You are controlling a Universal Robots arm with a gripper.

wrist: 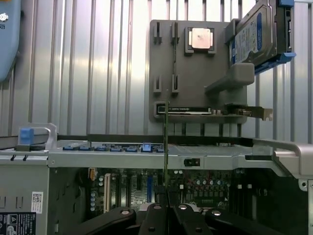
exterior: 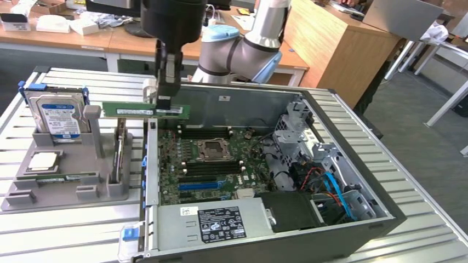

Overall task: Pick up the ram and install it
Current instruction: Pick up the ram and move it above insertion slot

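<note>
The fingers (wrist: pixel 152 220) were pinched narrow on the ram (exterior: pixel 146 110), gripping it off-centre so that most of the stick stuck out to one side. It hung in the air, level, above the case (exterior: pixel 241 104) wall nearest the holder (exterior: pixel 66 181). With so lopsided a grip it could tilt, I judged. A tilted ram might catch the wall or jam crooked in a slot (exterior: pixel 212 163). Farther off, the hard drive (exterior: pixel 60 118) stood upright in the holder.
</note>
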